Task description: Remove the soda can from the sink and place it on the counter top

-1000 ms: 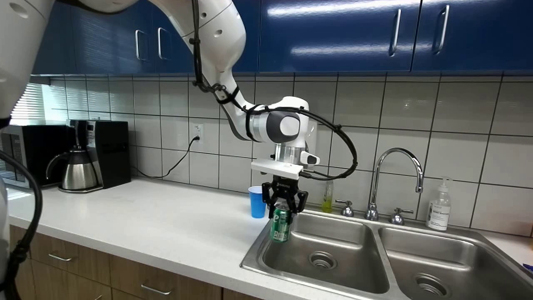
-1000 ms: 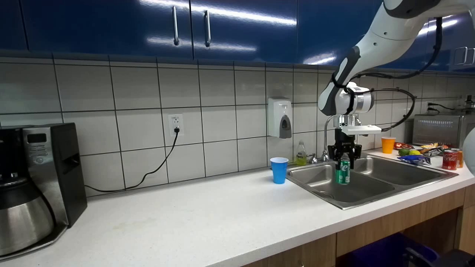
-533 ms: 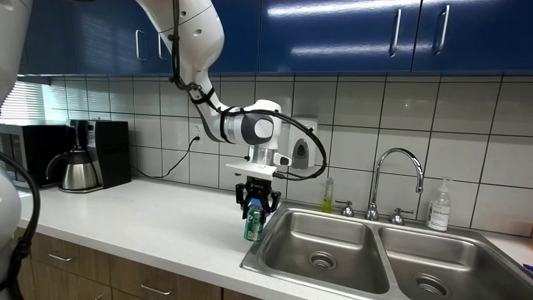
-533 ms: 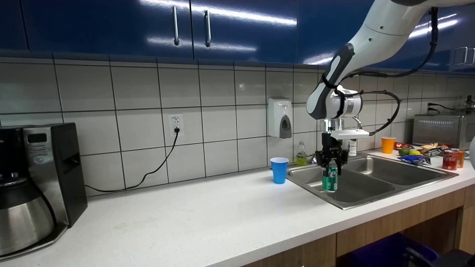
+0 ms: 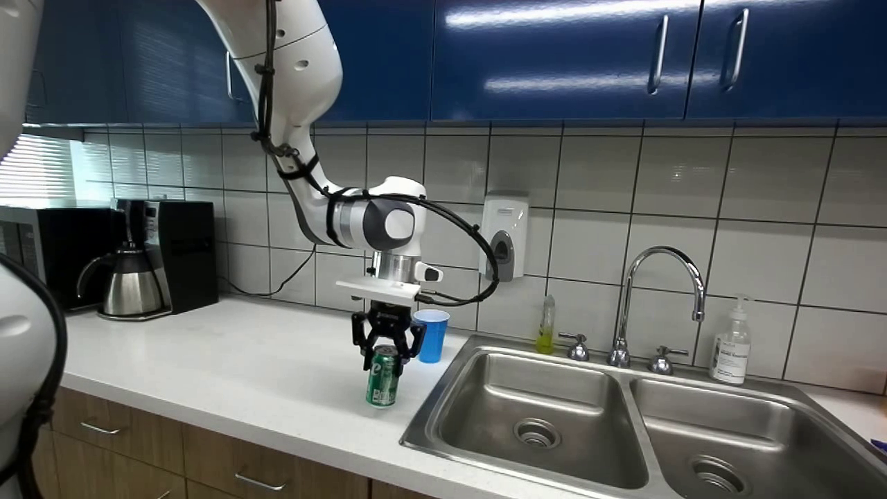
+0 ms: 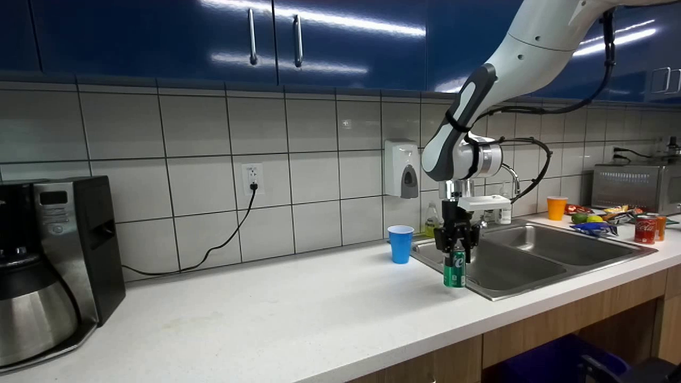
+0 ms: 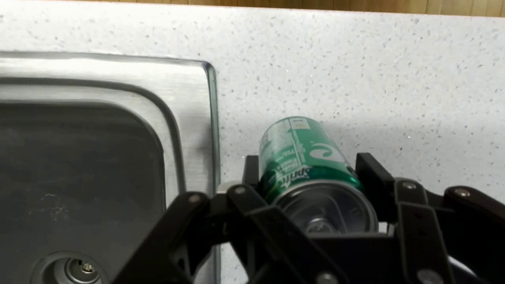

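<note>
The green soda can (image 5: pixel 382 388) is upright between the fingers of my gripper (image 5: pixel 383 366), which is shut on its upper part. In the wrist view the can (image 7: pixel 302 146) shows its silvery top towards me, with one pad against each side. The can is over the off-white counter top (image 5: pixel 242 360), just beside the sink's edge; it is at or very close to the surface, and I cannot tell if it touches. The steel sink (image 5: pixel 447 398) is beside it, with a bare basin in the wrist view (image 7: pixel 79 157). In an exterior view the gripper (image 6: pixel 458 259) hides the can's top.
A blue cup (image 5: pixel 435 336) stands on the counter behind the gripper, near the tiled wall. A chrome faucet (image 5: pixel 621 298) rises behind the sink. A coffee maker (image 6: pixel 64 255) stands farther along the counter. An orange cup (image 6: pixel 556 207) and a red can (image 6: pixel 645 229) are beyond the sink.
My gripper has carried the soda can from above the sink basin sideways over the rim to the counter, lowering it. It stays shut on the can. The blue cup has not moved.
</note>
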`<action>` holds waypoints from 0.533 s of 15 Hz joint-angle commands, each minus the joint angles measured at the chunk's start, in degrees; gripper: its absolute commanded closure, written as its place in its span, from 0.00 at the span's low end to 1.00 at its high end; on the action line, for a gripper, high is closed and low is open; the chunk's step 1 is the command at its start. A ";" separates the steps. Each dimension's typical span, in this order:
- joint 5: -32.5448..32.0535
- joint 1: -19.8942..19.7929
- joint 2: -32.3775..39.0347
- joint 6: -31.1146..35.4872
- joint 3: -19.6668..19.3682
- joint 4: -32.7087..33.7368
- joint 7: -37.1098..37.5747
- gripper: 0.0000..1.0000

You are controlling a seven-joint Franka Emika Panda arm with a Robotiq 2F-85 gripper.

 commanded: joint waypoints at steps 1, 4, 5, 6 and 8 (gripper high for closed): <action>-0.89 0.41 -1.32 1.77 0.92 -1.83 -0.14 0.62; -0.91 0.56 -0.90 2.68 1.20 -2.30 -0.11 0.62; -0.90 0.54 -0.79 2.97 1.20 -2.48 -0.17 0.62; -0.97 0.54 -0.64 3.35 1.14 -2.65 -0.09 0.62; -1.05 0.48 -0.22 3.89 1.05 -2.85 0.01 0.62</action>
